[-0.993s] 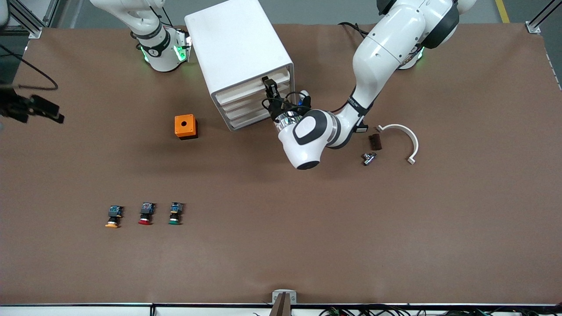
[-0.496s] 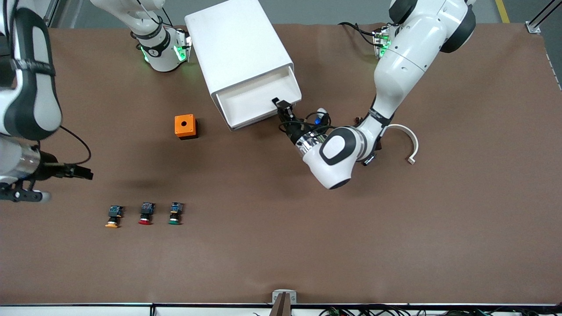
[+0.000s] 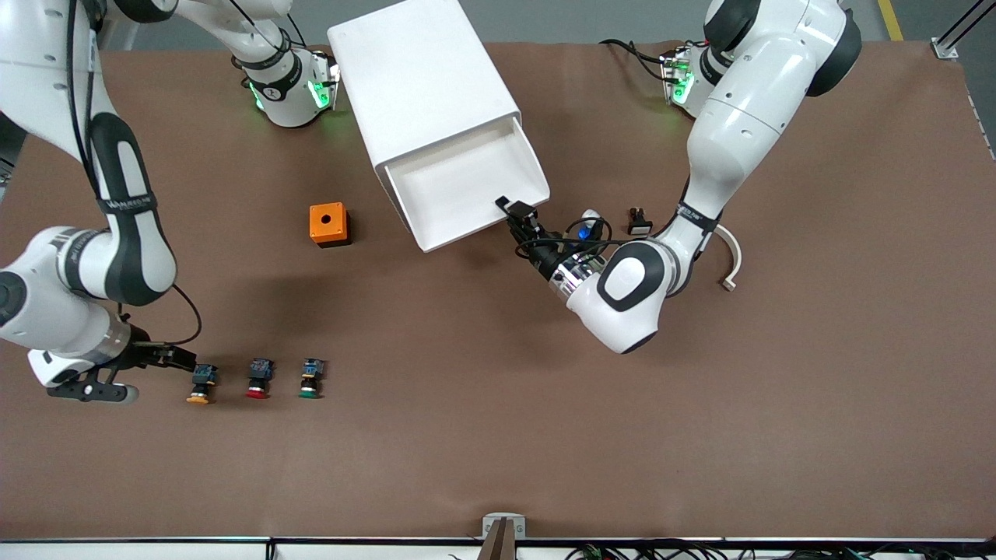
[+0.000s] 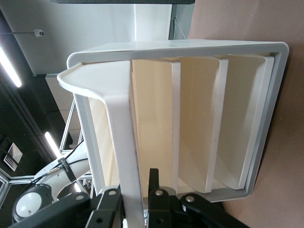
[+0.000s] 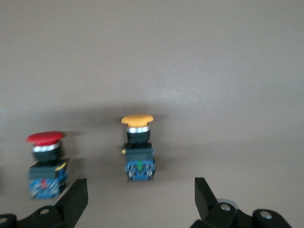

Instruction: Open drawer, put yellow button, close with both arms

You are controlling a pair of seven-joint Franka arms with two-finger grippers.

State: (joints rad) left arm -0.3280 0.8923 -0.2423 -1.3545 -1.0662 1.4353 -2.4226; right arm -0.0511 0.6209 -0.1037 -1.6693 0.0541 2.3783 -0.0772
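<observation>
Even overhead light throws soft shadows on the brown table (image 3: 498,435) — the right wrist view is blurred (the red button (image 5: 45,164) most), ceiling strip lights (image 4: 9,66) glare.

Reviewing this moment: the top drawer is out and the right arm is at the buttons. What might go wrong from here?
The right gripper stands open by the yellow button, with the red button just beside it; a slightly off closure may knock or catch the red one.

The left gripper grips the front lip of the drawer near one corner; further pulling may skew the drawer or drag the cabinet.
</observation>
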